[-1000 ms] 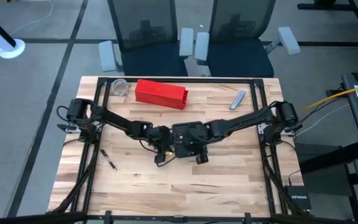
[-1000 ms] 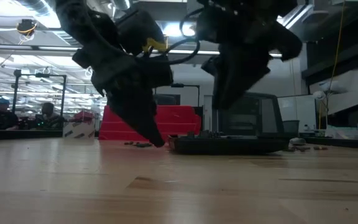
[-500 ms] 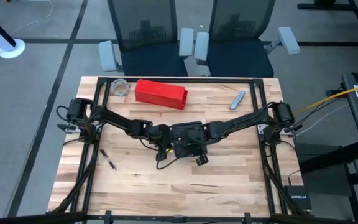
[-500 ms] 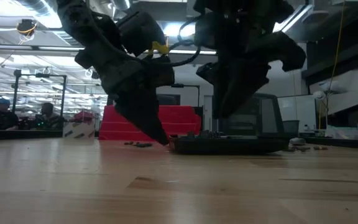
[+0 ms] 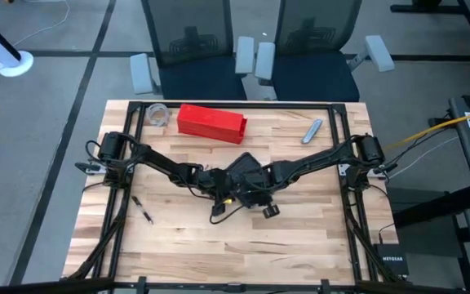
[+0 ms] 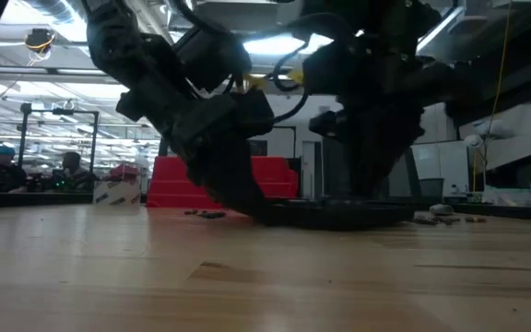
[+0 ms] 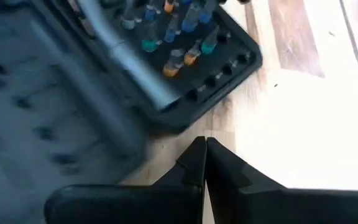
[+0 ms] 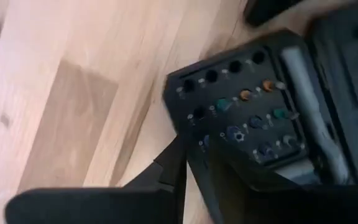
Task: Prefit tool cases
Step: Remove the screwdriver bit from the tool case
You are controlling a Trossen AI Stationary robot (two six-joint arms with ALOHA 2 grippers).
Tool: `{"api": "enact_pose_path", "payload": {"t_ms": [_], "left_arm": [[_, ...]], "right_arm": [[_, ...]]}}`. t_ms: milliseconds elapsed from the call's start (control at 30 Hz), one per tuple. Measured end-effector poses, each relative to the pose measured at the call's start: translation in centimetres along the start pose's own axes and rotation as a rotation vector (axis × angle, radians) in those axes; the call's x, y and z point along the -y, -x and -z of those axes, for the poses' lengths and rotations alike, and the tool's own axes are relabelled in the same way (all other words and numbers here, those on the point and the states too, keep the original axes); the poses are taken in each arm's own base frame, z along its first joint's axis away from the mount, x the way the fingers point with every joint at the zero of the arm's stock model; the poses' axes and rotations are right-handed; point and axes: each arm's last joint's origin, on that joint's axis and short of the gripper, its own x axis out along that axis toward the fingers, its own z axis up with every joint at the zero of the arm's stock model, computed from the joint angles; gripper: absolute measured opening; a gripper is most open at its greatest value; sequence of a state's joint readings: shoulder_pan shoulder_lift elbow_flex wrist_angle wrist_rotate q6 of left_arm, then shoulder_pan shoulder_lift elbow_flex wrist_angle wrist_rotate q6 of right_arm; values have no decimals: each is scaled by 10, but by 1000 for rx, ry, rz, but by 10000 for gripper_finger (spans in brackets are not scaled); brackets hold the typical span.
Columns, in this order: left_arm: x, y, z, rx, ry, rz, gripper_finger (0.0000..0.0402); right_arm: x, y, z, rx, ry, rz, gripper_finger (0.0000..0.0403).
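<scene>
Since a second ago we are seeing the case (image 5: 246,181) turned mid-tabletop, closed left gripper (image 7: 204,152) just beside it, right gripper (image 8: 194,163) part open at its edge.

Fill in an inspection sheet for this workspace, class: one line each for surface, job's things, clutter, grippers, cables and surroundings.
Surface: wooden table, bare across the front.
Job's things: black tool case lying open at the table's centre, coloured bits in its sockets.
Clutter: red box, clear round container, grey tool, small dark item.
Grippers: left gripper shut beside the case; right gripper at the case's edge.
Cables: yellow cable off the right side.
Surroundings: two office chairs behind; people seated far off.
</scene>
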State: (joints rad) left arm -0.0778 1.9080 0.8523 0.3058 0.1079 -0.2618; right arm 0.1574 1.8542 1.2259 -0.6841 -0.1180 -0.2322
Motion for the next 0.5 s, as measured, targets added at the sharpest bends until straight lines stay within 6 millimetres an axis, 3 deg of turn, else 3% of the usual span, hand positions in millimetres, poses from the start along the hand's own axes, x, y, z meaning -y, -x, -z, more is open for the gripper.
{"api": "enact_pose_path", "payload": {"t_ms": [267,500], "left_arm": [[2,0,0,9,3,5,0],[3,0,0,13,20,9,0]], "right_arm": [[3,13,-2,-27,-7,89,65],[14,30,8,-84,-89,61,65]]}}
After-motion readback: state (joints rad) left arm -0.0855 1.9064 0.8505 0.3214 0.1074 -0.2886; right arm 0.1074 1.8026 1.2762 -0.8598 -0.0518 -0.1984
